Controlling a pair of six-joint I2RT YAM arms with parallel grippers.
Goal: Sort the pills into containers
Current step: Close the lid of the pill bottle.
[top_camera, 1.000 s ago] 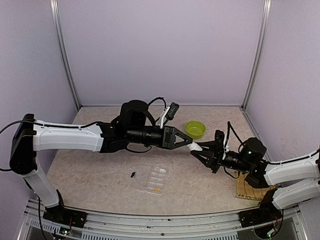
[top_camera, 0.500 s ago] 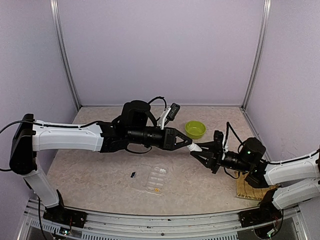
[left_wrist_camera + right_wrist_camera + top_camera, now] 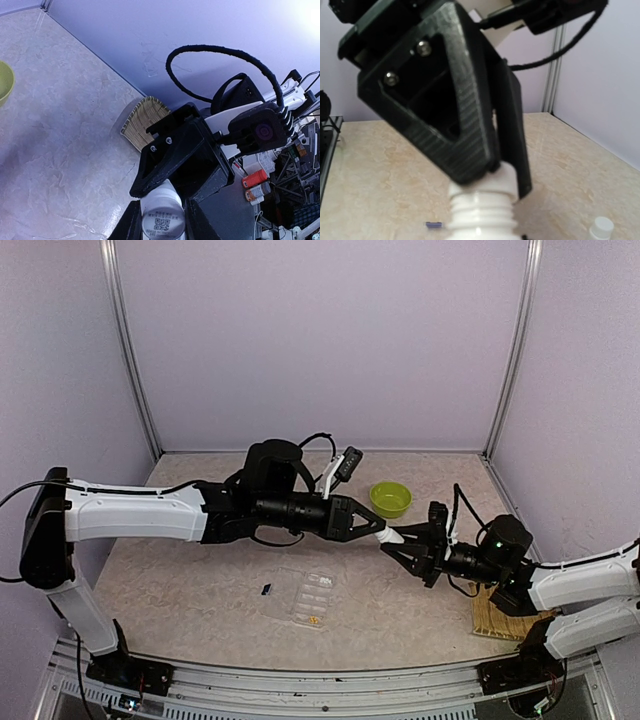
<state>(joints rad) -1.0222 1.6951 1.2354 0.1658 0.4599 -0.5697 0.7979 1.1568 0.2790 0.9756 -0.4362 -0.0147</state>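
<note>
Right now your left jaws and right jaws are each clamped on an opposite end of one small white plastic bottle above the table, while the flat clear plastic pill box lies below them, nearer the left jaws' side, a dark clip at its lid's edge.

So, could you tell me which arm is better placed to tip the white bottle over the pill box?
Probably right: the right fingers hold the white bottle by its body, while the left fingers grip only its cap end.
</note>
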